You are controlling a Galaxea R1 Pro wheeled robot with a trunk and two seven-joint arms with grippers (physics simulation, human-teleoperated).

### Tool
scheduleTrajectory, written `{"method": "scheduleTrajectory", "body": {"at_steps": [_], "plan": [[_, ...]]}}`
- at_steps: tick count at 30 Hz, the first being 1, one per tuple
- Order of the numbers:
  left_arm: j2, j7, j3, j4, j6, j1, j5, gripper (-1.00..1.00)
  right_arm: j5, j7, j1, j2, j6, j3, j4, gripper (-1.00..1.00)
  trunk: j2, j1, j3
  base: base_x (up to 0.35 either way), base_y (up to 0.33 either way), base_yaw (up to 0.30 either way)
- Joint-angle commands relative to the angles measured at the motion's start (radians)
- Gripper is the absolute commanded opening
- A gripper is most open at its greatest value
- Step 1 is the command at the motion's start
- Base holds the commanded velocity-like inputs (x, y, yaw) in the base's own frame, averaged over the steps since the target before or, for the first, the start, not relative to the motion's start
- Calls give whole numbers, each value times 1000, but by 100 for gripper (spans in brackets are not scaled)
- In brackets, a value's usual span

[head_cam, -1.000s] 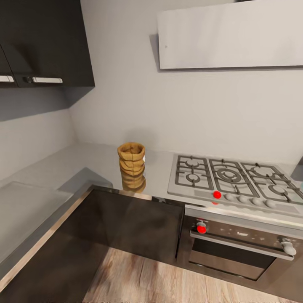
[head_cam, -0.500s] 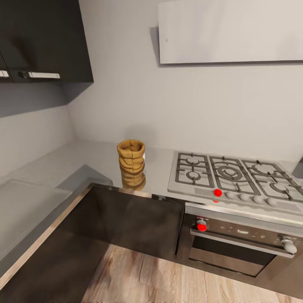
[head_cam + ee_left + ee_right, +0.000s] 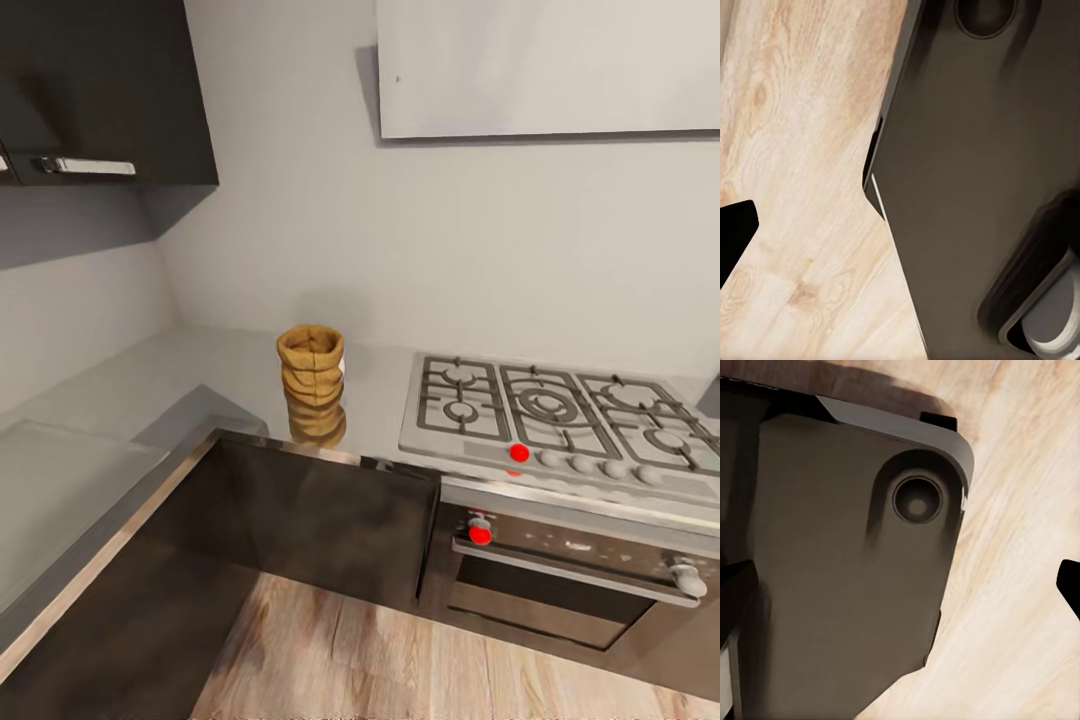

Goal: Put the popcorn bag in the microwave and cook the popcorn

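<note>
Both claws point down past the robot's dark base [image 3: 832,585] at the wood floor [image 3: 795,150]; spread or pressed together, cannot tell. Bag [image 3: 312,377] stands upright on the worktop [image 3: 220,380], well apart from them, beside the hob [image 3: 545,415], awaiting approach.

Both wrist cameras face downward onto the robot's dark base [image 3: 967,165]. Dark fingertips of both end effectors are visible; jaw state indeterminate.
</note>
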Motion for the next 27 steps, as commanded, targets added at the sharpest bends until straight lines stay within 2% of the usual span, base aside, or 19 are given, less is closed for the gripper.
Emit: {"method": "scheduleTrajectory", "body": {"at_steps": [1,27], "plan": [[0,2,1,-1,-1,0,4,100,7,2,-1,-1,-5,-9,3,100,-1,0,-2,0,0,0],[0,2,1,-1,-1,0,6,100,7,3,-1,-1,-5,-8,3,100,-1,0,-43,0,0,0]]}}
